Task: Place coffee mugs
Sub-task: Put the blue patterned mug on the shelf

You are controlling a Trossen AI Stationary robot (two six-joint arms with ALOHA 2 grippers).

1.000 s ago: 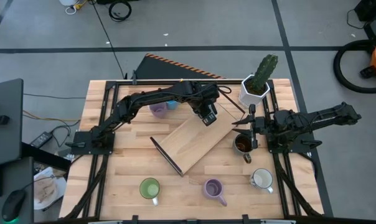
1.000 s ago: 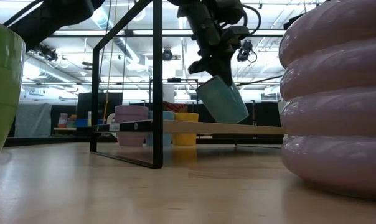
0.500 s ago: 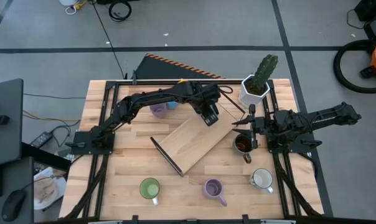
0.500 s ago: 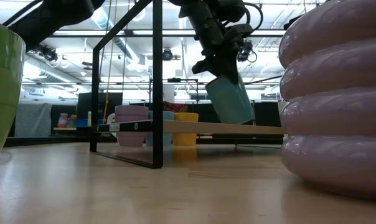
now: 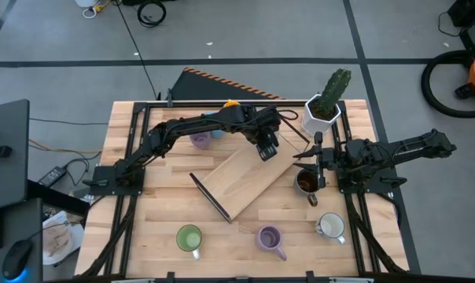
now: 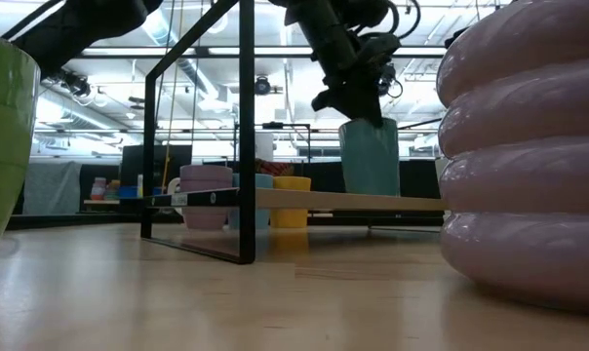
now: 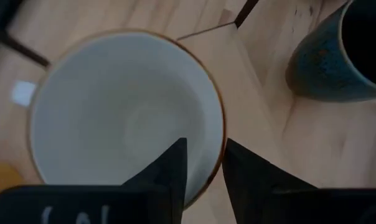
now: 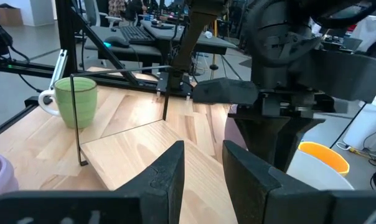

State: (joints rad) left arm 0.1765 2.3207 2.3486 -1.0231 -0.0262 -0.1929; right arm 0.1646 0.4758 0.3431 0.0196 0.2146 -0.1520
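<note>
left gripper [image 5: 265, 147] closed on rim of teal mug [image 7: 122, 118], upright on wooden shelf [image 5: 245, 177] | right gripper [image 5: 307, 161] near brown mug [image 5: 305, 182], state not clear

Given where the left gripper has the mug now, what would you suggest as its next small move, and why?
Probably open and lift away: the left gripper holds the teal mug by its rim, upright and seemingly resting on the wooden shelf.

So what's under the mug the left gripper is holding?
The wooden shelf board lies directly beneath the teal mug held by the left gripper. In the low view the mug stands upright at board level, but whether its base touches the board cannot be seen.
</note>
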